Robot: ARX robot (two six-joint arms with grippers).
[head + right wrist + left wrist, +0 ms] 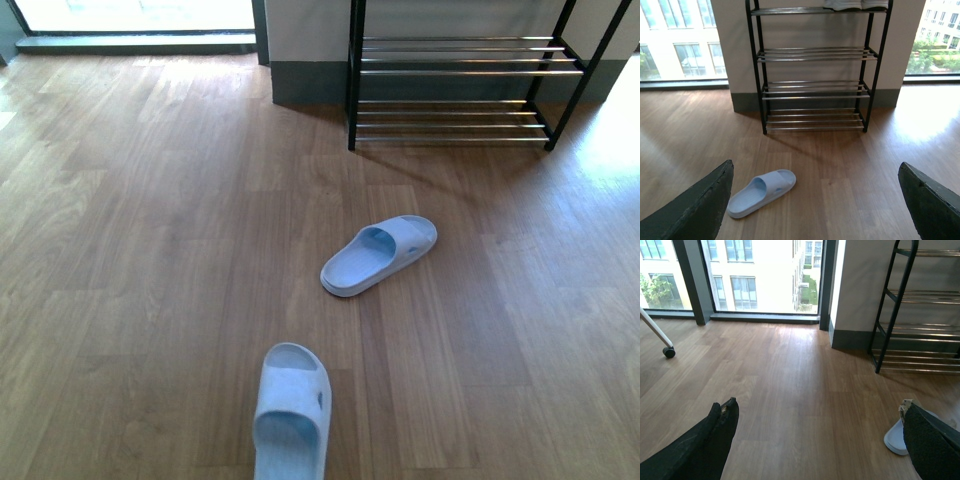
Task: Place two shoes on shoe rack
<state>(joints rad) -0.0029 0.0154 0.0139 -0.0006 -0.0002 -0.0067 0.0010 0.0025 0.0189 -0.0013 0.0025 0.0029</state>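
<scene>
Two pale blue slides lie on the wooden floor [150, 250], well apart from each other. The farther slide [380, 255] lies at an angle in open floor in front of the shoe rack [455, 90], with nothing between them. The nearer slide [292, 410] sits close to the robot, and its heel end is cut off by the frame edge. The rack stands against a pale wall [810, 30], its lower tiers bare. Large windows [760, 275] flank the wall, and a small black wheel [669, 352] on a white leg rests on the floor off to the left.

The left pincer [817, 410] is spread wide and holds nothing. One of its dark fingers [930, 445] hides most of a slide [894, 439], and which slide cannot be told. The right pincer [816, 167] is equally wide apart and empty, with the farther slide [762, 192] lying near one finger [700, 210] but clear of it.

On the rack's top tier something with white soles [855, 5] shows, cut off and hard to make out.
</scene>
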